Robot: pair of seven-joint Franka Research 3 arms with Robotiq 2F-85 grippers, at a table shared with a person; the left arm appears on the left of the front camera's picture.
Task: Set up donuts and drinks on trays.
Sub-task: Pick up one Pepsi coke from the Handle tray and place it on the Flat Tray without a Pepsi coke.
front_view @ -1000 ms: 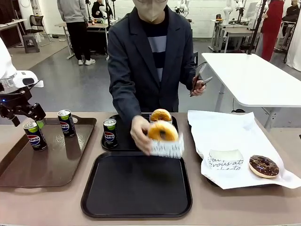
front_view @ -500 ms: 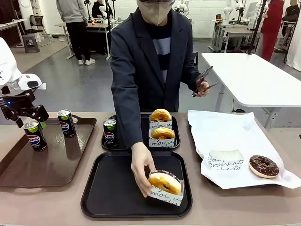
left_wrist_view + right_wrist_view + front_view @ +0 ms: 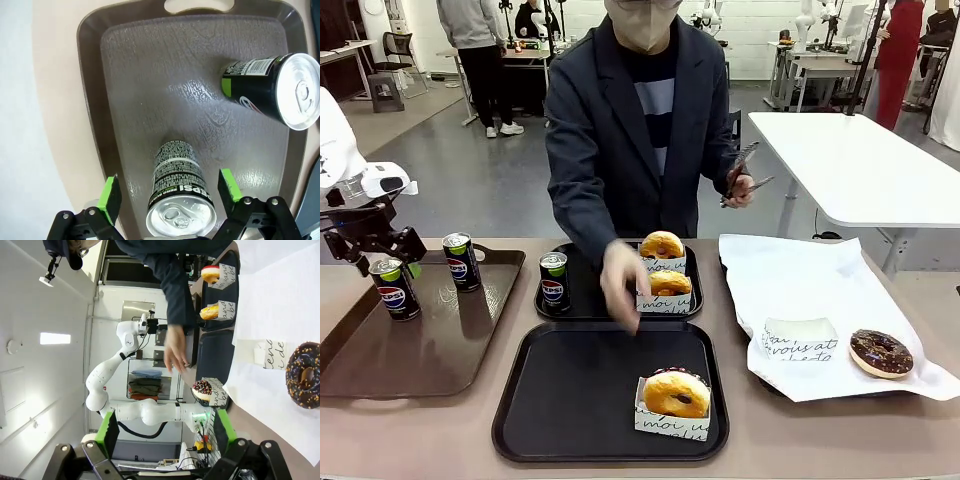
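My left gripper (image 3: 386, 262) hangs open just above a Pepsi can (image 3: 393, 288) on the brown tray (image 3: 430, 350). In the left wrist view its green pads (image 3: 111, 197) flank that can (image 3: 181, 212) without touching. A second can (image 3: 460, 261) stands beside it. The far black tray (image 3: 588, 300) holds a third can (image 3: 553, 281) and two sleeved donuts (image 3: 662, 246). One sleeved donut (image 3: 676, 395) stands on the near black tray (image 3: 580, 390). My right gripper (image 3: 166, 432) is open and holds nothing, with a chocolate donut (image 3: 305, 375) ahead of it.
The person's hand (image 3: 623, 285) hovers over the gap between the black trays; the other hand holds tongs (image 3: 745, 170). White paper (image 3: 820, 290) at the right carries a chocolate donut (image 3: 881, 352) and an empty sleeve (image 3: 798, 340).
The person set a sleeved donut down on the near black tray and drew the hand back. My left gripper edged slightly closer over the can.
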